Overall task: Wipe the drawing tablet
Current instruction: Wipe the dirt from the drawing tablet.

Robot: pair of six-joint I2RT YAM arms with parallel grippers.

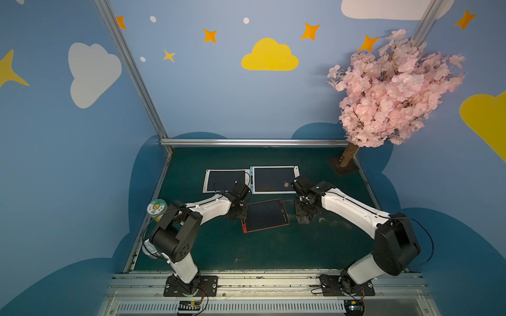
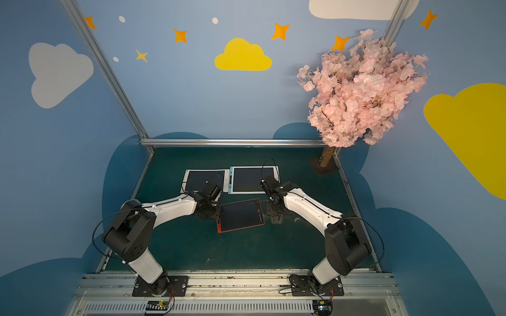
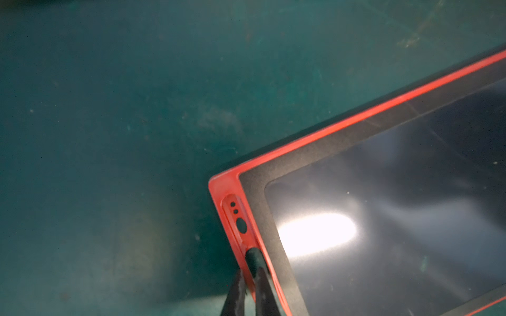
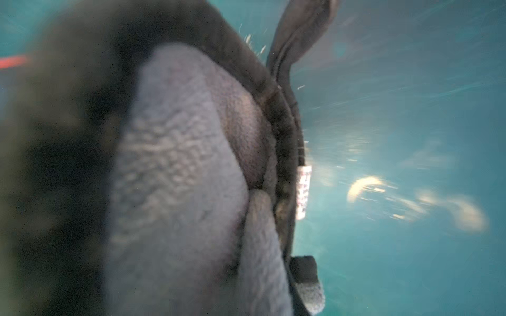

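A red-framed drawing tablet (image 1: pixel 265 214) (image 2: pixel 241 214) lies flat, a little askew, in the middle of the green mat, its dark screen blank. My left gripper (image 1: pixel 241 214) (image 2: pixel 216 212) points down at the tablet's left edge. In the left wrist view the left gripper (image 3: pixel 250 276) is shut on the frame's rim (image 3: pixel 227 188), with one fingertip (image 3: pixel 253 255) lying in the frame's groove. My right gripper (image 1: pixel 302 210) (image 2: pixel 275 212) hangs just right of the tablet, shut on a grey cloth (image 4: pixel 178 164) (image 1: pixel 304 217). The cloth hides all but one fingertip (image 4: pixel 304 269).
Behind the red tablet lie a white-framed tablet (image 1: pixel 226 180) and a blue-framed tablet (image 1: pixel 273 179) with a small orange mark. A pink blossom tree (image 1: pixel 391 90) stands at the back right. A round lidded tub (image 1: pixel 157 209) sits at the mat's left edge. Pale smears (image 1: pixel 328 221) mark the mat right of the cloth.
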